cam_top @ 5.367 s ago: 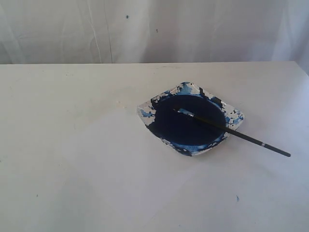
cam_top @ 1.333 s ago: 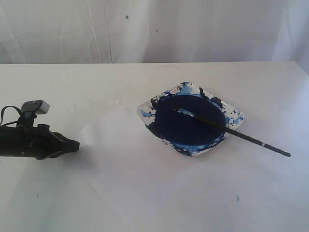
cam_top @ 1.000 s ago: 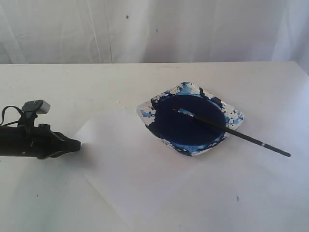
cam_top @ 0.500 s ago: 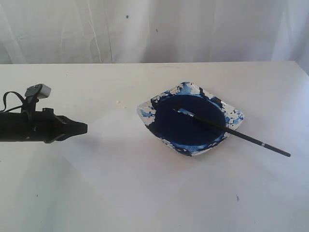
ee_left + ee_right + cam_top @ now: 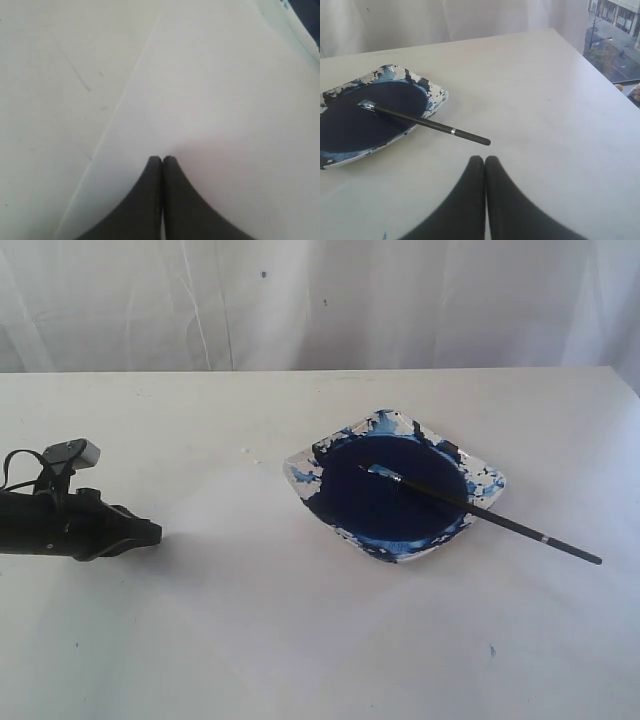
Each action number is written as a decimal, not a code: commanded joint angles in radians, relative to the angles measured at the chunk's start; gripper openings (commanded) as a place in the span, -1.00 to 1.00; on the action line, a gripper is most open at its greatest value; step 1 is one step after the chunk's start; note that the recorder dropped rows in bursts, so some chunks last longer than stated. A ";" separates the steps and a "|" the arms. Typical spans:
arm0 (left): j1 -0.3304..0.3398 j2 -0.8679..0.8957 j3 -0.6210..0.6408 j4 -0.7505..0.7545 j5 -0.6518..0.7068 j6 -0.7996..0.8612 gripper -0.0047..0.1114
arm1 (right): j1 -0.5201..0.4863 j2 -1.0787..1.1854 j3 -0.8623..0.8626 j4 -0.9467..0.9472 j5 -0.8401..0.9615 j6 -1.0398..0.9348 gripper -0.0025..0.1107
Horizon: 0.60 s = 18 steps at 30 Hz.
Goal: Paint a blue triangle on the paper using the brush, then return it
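Observation:
The brush (image 5: 480,512) rests across the paint dish (image 5: 490,480), bristles in the dark blue paint and handle sticking out over the table to the right. The paper (image 5: 260,580) lies flat and faint in front of and left of the dish. My left gripper (image 5: 158,532) reaches in low from the left, shut and empty over the paper near its left edge (image 5: 225,100). In the wrist view the left gripper's (image 5: 161,159) tips sit pressed together. My right gripper (image 5: 485,159) is shut and empty, a short way from the end of the brush (image 5: 425,122). The blue triangle is not in view.
The white table (image 5: 120,420) ends at a white curtain (image 5: 300,300) behind. Small blue specks (image 5: 491,649) dot the front right. The right wrist view shows the dish rim (image 5: 437,95) and the table's edge (image 5: 580,55) with a street below.
The left gripper has come down and drawn back slightly left. The paper, raised at its left corner a moment ago, now lies flat. Brush and dish have not moved.

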 commanded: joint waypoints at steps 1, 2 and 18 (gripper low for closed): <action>0.002 -0.008 0.009 -0.021 -0.001 -0.003 -0.92 | 0.002 -0.005 0.005 -0.001 -0.001 -0.001 -0.96; 0.002 -0.008 0.009 -0.021 -0.001 -0.003 -0.92 | 0.002 -0.005 0.005 -0.001 -0.001 -0.001 -0.96; 0.002 -0.008 0.009 -0.021 -0.003 0.007 -0.92 | 0.002 -0.005 0.005 -0.001 -0.001 -0.001 -0.96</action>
